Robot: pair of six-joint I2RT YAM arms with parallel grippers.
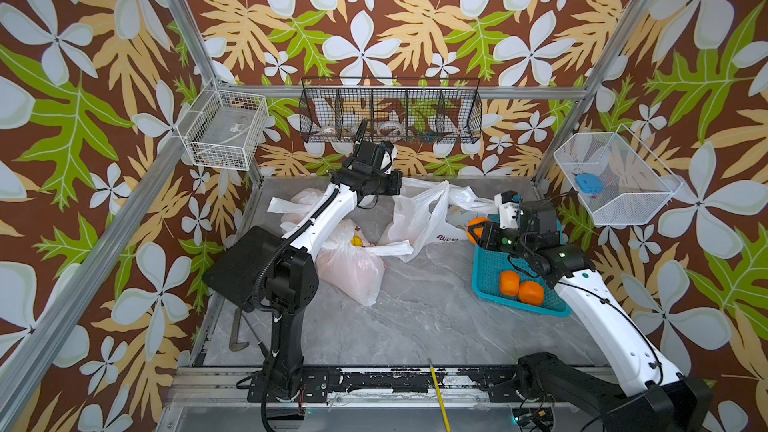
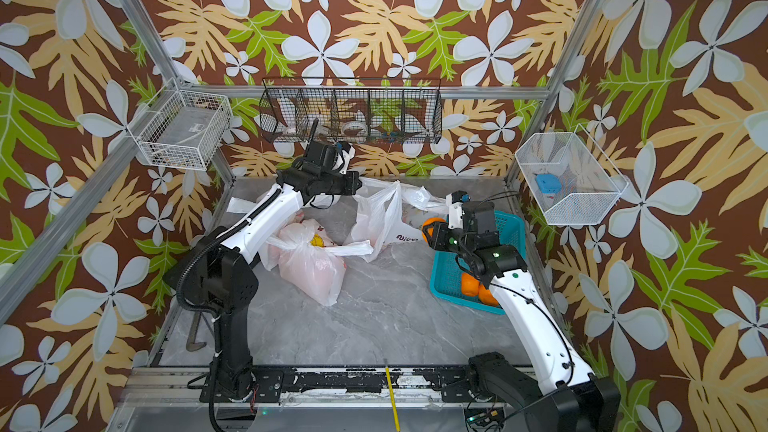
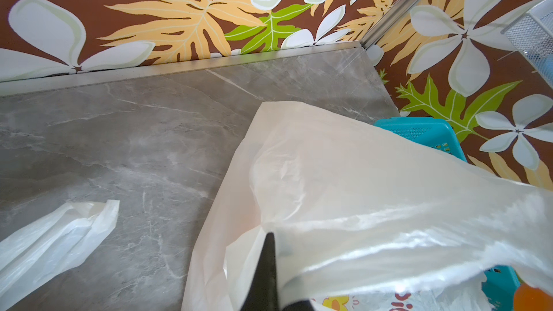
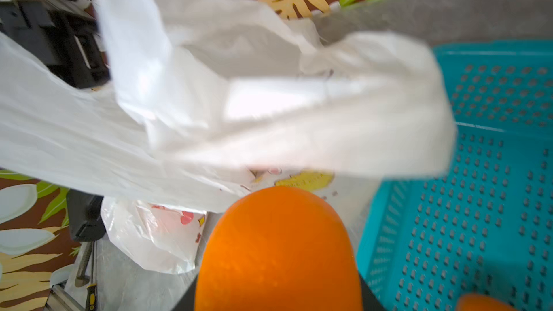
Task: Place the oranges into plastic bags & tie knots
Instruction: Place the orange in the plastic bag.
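right gripper is clasping a glossy round orange, centre-right in a top view, beside the open translucent white printed bag | left gripper is pinching that bag's rim, jaws closed | knotted pinkish filled bag is lying centre-left, seemingly finished | two oranges are waiting in the teal perforated basket, lower right | limp bag handle is drooping across the mouth, likely obstructing

White-shelled arms, black joints, cables.

Teal basket, black wire rack — marble tabletop
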